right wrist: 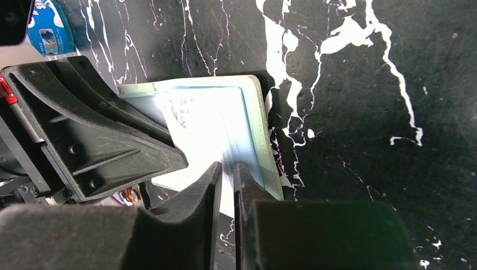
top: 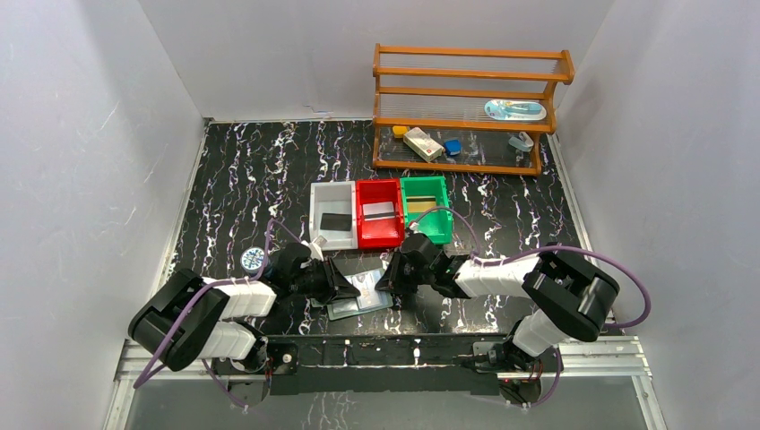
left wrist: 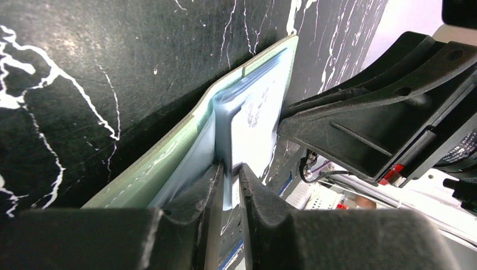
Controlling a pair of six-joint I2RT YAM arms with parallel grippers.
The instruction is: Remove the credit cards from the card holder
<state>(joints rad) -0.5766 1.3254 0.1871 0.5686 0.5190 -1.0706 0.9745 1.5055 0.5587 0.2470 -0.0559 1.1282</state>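
Note:
The grey-green card holder (top: 362,301) lies open on the black table between my two grippers. In the left wrist view its green cover (left wrist: 163,166) is tilted up, and my left gripper (left wrist: 229,167) is part open around a clear bluish pocket sheet (left wrist: 225,129). A pale printed card (left wrist: 259,112) sits in the pockets. In the right wrist view my right gripper (right wrist: 227,166) is shut on the near edge of that pale card (right wrist: 197,124), beside the holder's green rim (right wrist: 261,129). From above, the left gripper (top: 345,288) and the right gripper (top: 392,285) face each other over the holder.
Behind the holder stand a white bin (top: 320,193) with a black card (top: 335,221), a red bin (top: 362,215) with a silver-grey card (top: 378,211), and a green bin (top: 441,210) with a gold card (top: 419,205). A blue-and-white tin (top: 254,260) is at the left. A wooden rack (top: 466,76) stands at the back right.

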